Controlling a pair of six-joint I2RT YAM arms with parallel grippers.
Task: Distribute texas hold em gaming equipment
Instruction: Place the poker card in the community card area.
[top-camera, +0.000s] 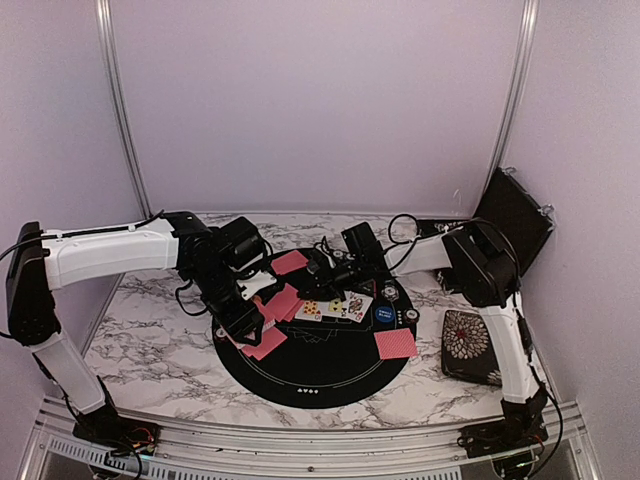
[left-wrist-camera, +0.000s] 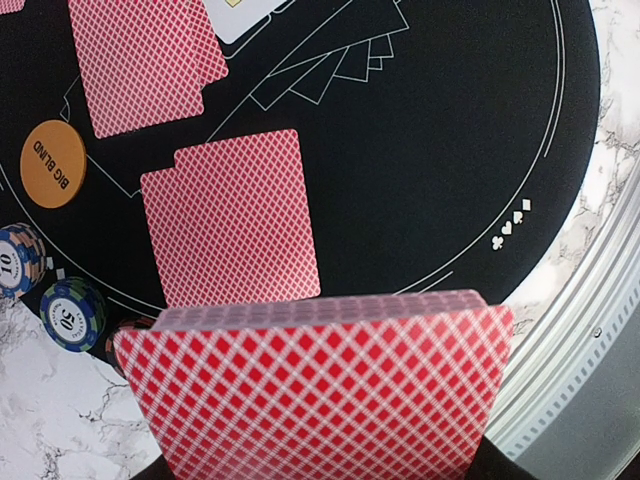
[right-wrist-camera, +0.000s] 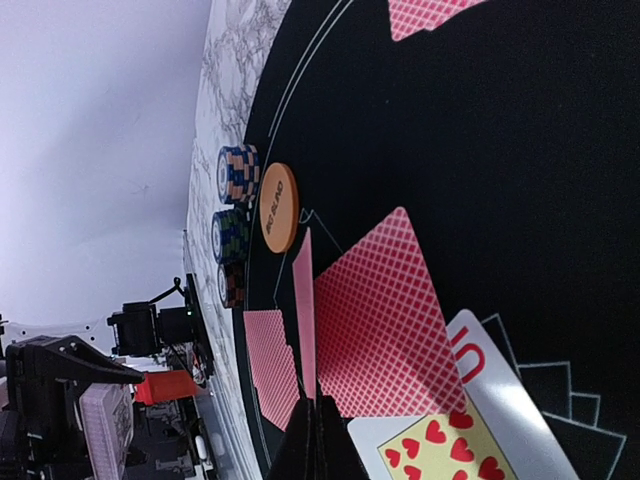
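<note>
My left gripper (top-camera: 244, 314) is shut on a deck of red-backed playing cards (left-wrist-camera: 320, 390) that fills the bottom of the left wrist view, held over the mat's near-left part. My right gripper (right-wrist-camera: 318, 408) is shut on a single red-backed card (right-wrist-camera: 304, 300), seen edge-on and standing upright over the mat. Face-down cards (left-wrist-camera: 235, 215) lie on the black mat (top-camera: 320, 375), and face-up cards (top-camera: 335, 307) lie in a row at its middle. An orange big blind button (right-wrist-camera: 278, 205) and striped chip stacks (right-wrist-camera: 238, 172) sit at the mat's edge. A blue button (top-camera: 385, 314) lies to the right.
A black floral-patterned case (top-camera: 470, 345) lies right of the mat by the right arm. Another black case (top-camera: 515, 220) leans on the back right wall. More face-down cards (top-camera: 396, 344) lie at the mat's near right. A metal rail (top-camera: 300, 440) runs along the table's near edge.
</note>
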